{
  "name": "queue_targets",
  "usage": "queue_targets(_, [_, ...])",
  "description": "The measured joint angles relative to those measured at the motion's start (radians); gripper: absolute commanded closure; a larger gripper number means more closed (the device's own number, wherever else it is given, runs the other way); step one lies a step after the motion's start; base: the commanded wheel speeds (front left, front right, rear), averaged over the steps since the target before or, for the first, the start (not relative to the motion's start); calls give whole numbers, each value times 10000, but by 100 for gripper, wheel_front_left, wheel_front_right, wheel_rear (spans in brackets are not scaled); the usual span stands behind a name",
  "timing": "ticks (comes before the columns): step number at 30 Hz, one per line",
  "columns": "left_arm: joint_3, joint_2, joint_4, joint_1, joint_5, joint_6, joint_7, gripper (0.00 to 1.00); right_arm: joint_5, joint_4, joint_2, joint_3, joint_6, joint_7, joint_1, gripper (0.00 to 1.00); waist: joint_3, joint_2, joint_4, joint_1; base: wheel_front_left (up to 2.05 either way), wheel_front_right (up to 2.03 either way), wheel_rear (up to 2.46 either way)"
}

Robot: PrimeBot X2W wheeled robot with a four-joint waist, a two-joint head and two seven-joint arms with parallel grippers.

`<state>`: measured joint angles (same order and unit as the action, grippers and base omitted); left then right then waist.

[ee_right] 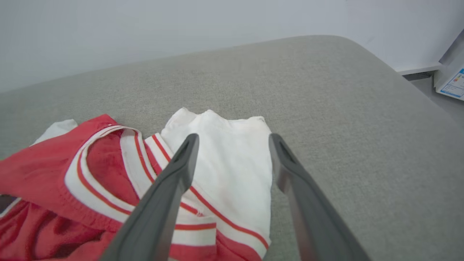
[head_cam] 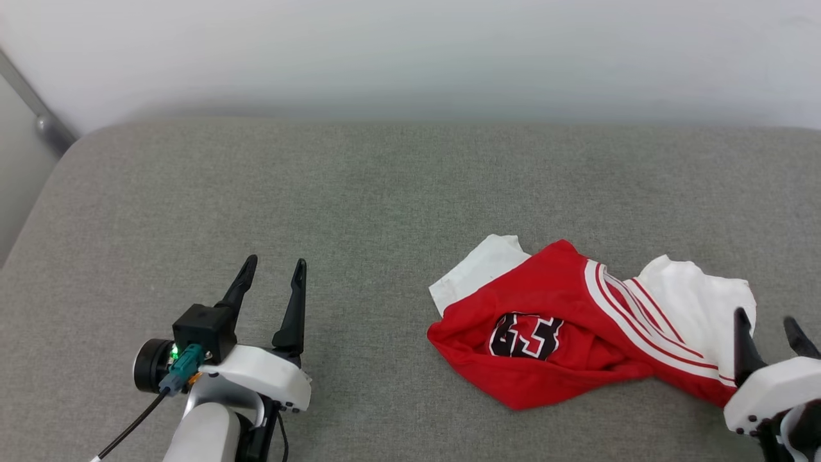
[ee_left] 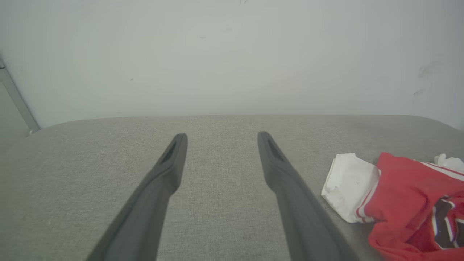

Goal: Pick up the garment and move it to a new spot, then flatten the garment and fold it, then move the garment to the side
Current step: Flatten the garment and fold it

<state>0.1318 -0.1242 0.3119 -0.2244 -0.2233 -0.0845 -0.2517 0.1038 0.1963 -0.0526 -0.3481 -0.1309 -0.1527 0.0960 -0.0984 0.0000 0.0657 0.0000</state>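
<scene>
The garment [head_cam: 564,327] lies crumpled on the grey padded surface at the right: red body, white sleeves, striped trim and a black number print facing up. My right gripper [head_cam: 766,324] stands open at the garment's right end, its fingers over the white sleeve [ee_right: 232,159] with nothing pinched between them. My left gripper [head_cam: 274,264] is open over bare grey fabric, well to the left of the garment. In the left wrist view the garment [ee_left: 406,195] shows at the right edge, beyond the spread fingers of my left gripper [ee_left: 222,137]. The right wrist view has my right gripper [ee_right: 233,137] spread above the sleeve.
The grey padded surface [head_cam: 359,205] runs back to a pale wall. Its rounded left corner [head_cam: 70,147] and a metal bar [head_cam: 38,115] lie at the far left. In the right wrist view the surface's right edge [ee_right: 409,83] drops toward the floor and a white box [ee_right: 451,81].
</scene>
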Motion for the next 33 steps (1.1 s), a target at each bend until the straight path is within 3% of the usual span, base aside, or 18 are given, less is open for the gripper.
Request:
queue_targets(7, [23,-148,-4,256,-12,142,316,0,389,-798,10,1383,0,1189,-304,0,450,0,45,0,0,0,0])
queue_targets(18, [297,-261,-178,394,-21,228,1081,0,757,-1724,15,3037,0,1523,-881,0,752,0,-211,-1,0,0,0])
queue_targets(19, [959,-324,-100,-624,173,-63,1735,0,527,-2015,15,3450,0,1526,-893,0,411,0,-443,-1,0,0,0])
queue_targets(22, [1494,-372,165,-1479,230,-274,2320,0,418,-2178,17,3758,0,1540,-707,0,104,0,-657,-1,0,0,0])
queue_targets(29, [2861,-750,1206,-2860,-121,-447,4013,0,451,-2226,17,4057,0,1659,-340,0,-641,0,-1337,0,0,0,0])
queue_targets(33, [4224,-1237,1557,-3416,-932,-466,5160,0,508,-2109,15,4046,0,1741,-257,0,-1075,0,-1686,0,0,0,0])
